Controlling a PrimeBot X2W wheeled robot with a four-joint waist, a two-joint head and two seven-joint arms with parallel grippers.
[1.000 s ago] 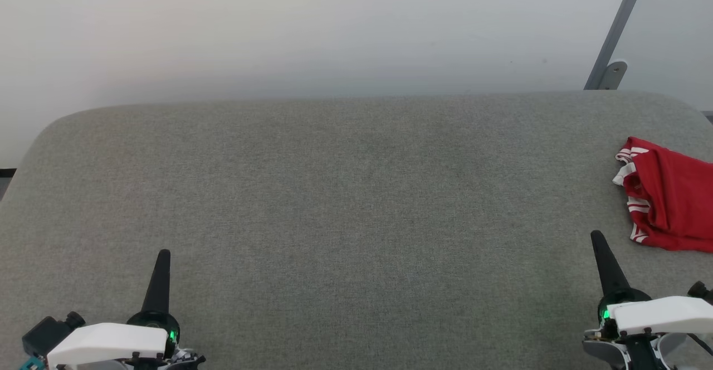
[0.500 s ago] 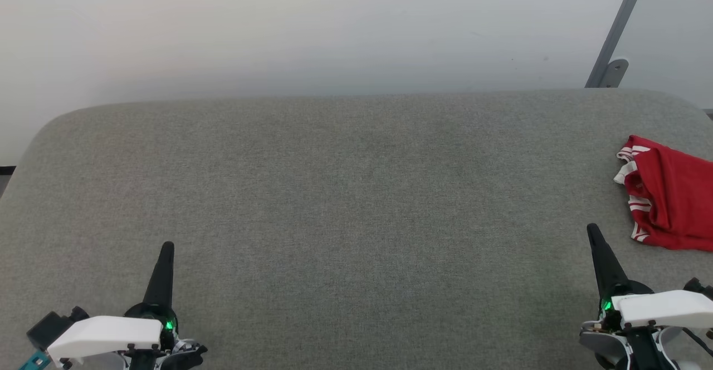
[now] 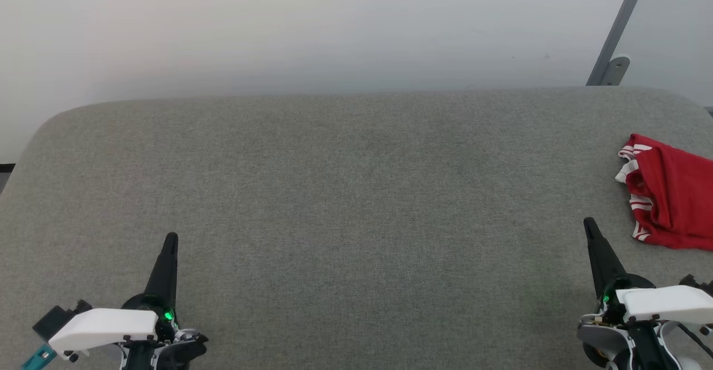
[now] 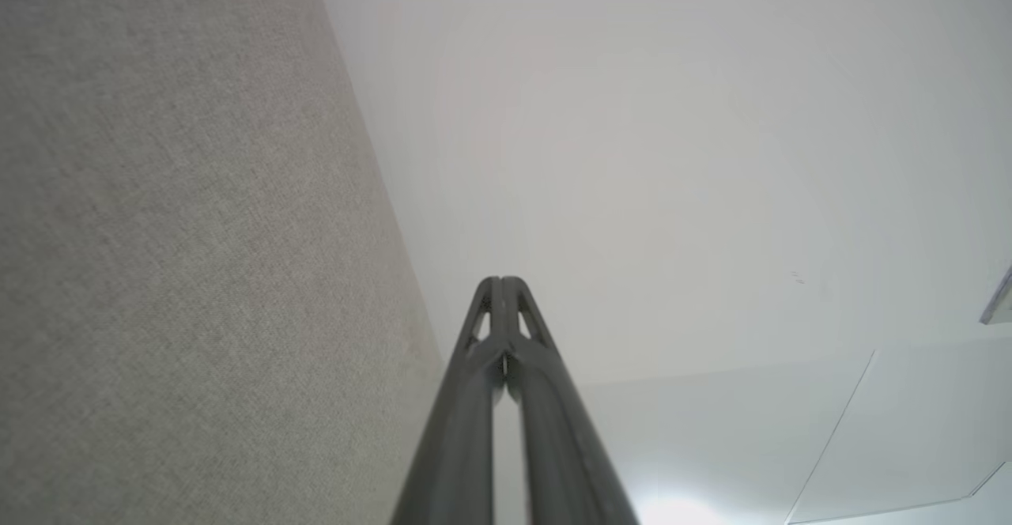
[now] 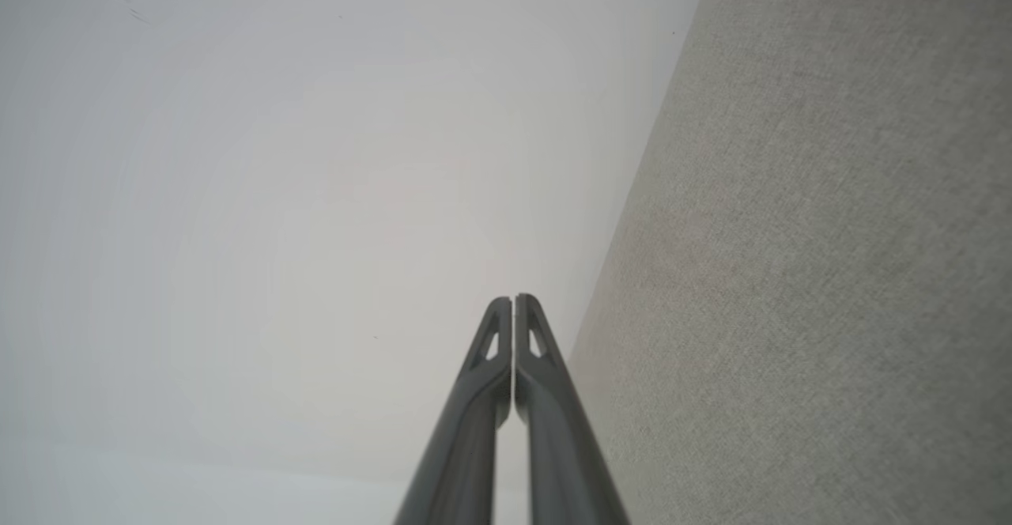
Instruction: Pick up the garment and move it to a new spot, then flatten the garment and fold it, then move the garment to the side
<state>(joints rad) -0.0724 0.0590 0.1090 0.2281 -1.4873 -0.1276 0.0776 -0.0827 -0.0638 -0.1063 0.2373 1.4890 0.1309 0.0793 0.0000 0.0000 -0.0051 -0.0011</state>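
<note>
Head view down over grey table [image 3: 356, 191]; both wrist views low along it toward wall [image 4: 672, 153]

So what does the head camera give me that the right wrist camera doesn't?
The head view adds a crumpled red shirt with white striped trim lying at far right and cut off by the picture's edge, the left gripper shut at lower left, and a grey metal strut at upper right. The right wrist view adds a close look along the right gripper, its two fingers pressed together and holding nothing. Both share the grey fabric table, the pale wall and the right gripper.
</note>
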